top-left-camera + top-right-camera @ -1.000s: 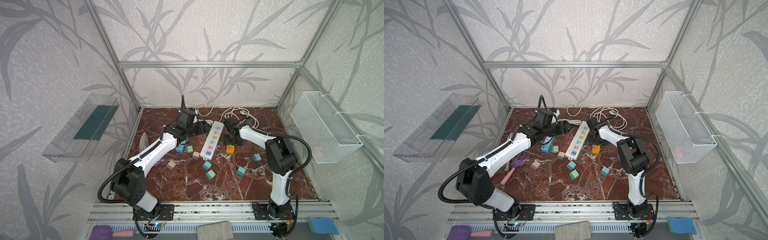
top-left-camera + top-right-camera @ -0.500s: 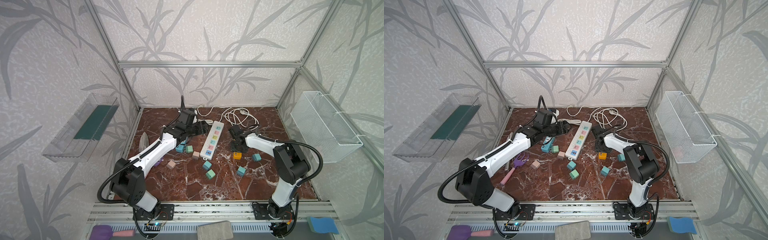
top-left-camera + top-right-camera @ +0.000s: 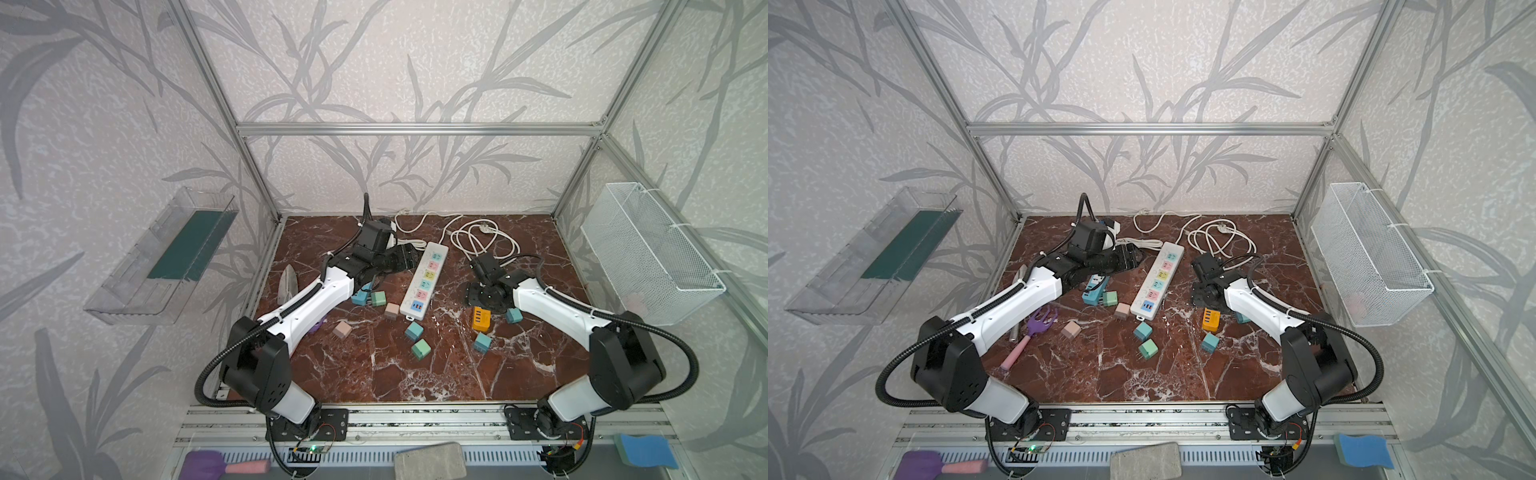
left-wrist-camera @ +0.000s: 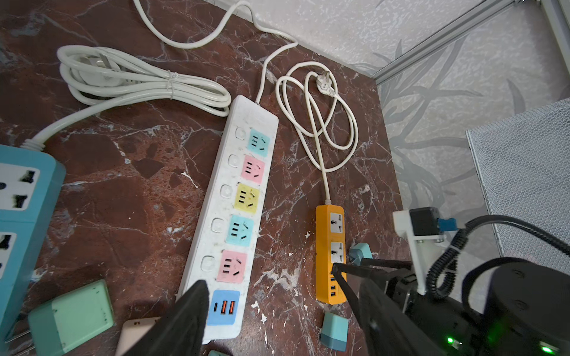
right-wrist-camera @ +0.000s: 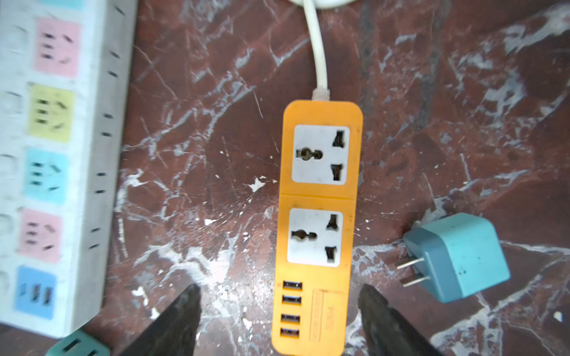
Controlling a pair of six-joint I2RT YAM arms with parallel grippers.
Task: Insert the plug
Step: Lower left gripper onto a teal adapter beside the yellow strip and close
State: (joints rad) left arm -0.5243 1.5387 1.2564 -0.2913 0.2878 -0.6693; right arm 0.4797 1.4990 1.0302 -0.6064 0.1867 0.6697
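Teal plug (image 5: 456, 255) lies sideways (prongs bare) just beside the orange strip (image 5: 319, 197).

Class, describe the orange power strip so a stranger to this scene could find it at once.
Start at the red marble table. Right of the long white power strip lies the orange power strip. It is the only orange one, far shorter, with two white sockets and four USB ports.

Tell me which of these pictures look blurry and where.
Right wrist view: the white power strip is smeared, the orange strip fairly sharp; left wrist view: the table is crisp, the near fingers soft; both top views: evenly lit, sharp.
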